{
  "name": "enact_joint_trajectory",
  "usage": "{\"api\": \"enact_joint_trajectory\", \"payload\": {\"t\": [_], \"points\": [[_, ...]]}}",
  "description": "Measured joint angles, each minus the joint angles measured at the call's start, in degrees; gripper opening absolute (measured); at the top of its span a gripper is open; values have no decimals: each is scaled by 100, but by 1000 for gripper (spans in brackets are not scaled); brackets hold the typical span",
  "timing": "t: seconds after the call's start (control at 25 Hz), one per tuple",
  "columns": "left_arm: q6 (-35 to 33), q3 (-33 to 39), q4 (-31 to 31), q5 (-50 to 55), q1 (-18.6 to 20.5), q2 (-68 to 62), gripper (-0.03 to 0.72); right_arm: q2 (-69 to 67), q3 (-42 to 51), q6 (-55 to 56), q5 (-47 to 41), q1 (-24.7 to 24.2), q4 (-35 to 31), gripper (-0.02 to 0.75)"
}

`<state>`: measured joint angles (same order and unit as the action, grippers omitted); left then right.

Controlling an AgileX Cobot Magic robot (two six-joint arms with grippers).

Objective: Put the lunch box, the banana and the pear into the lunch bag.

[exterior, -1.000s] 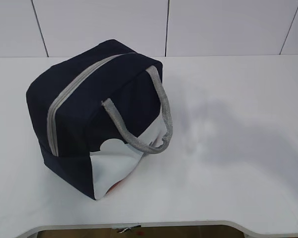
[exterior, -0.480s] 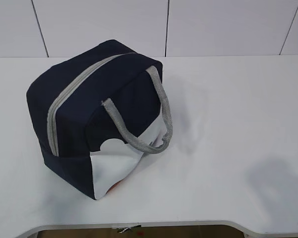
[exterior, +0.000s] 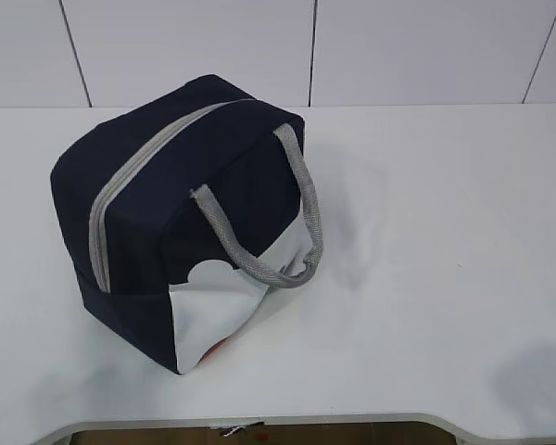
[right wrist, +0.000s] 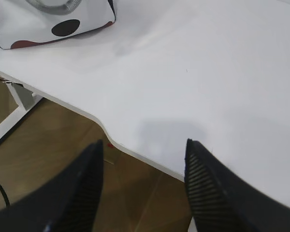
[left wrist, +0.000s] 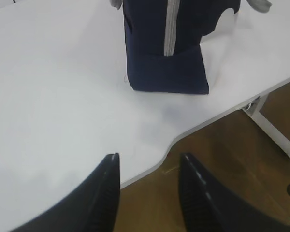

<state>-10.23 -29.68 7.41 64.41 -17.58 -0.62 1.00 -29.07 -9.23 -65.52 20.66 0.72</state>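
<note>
Lunch bag (exterior: pixel 181 218) sits zipped shut, left on the surface (exterior: pixel 426 232); no food visible. Your left gripper (left wrist: pixel 147 166) and right gripper (right wrist: pixel 142 152) hang open, empty, near edge. Confirm contents first.

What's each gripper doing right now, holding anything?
Left gripper: open, empty, above the table edge.
Right gripper: open, empty, above the table edge.
</note>
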Motion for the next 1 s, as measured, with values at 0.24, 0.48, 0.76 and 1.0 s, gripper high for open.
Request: {"api": "enact_joint_trajectory", "payload": {"t": [0.24, 0.48, 0.76, 1.0], "points": [[396, 26, -95, -4, 0, 0, 298, 0, 25, 451, 0, 0, 259, 442], [416, 26, -103, -14, 443, 0, 279, 0, 25, 496, 0, -115, 271, 442], [416, 26, -92, -14, 1795, 0, 265, 0, 25, 516, 0, -1176, 253, 442], [416, 26, -92, -14, 1931, 0, 264, 0, 25, 516, 0, -1593, 248, 442]]}}
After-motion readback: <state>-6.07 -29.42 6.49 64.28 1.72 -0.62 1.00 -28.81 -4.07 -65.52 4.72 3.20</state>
